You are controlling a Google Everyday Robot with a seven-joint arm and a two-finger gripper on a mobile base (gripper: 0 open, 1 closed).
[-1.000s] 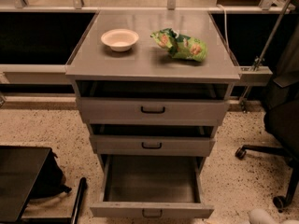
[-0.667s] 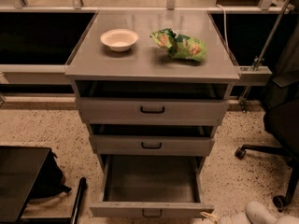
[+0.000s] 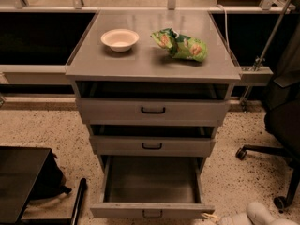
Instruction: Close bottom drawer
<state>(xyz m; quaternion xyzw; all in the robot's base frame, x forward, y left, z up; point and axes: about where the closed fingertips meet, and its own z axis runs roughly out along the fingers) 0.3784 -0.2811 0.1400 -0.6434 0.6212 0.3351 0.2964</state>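
Note:
The bottom drawer (image 3: pixel 152 211) is the lowest tier of the grey three-drawer cabinet. It is pulled far out, and its empty inside (image 3: pixel 152 179) is visible. Its small dark pull handle (image 3: pixel 152 214) sits at the centre of the front, at the frame's lower edge. My gripper (image 3: pixel 255 213) shows as a white rounded shape at the bottom right corner. It is low near the floor, just right of the drawer front's right end. Most of it is cut off by the frame edge.
The middle drawer (image 3: pixel 152 146) and top drawer (image 3: pixel 152 110) are each slightly open. A white bowl (image 3: pixel 120 39) and a green snack bag (image 3: pixel 180 44) lie on the cabinet top. An office chair base (image 3: pixel 269 153) stands to the right. A black bag (image 3: pixel 44 179) lies to the left.
The white gripper has come further into view at the bottom right, nearing the drawer front's right end. The drawers have not moved.

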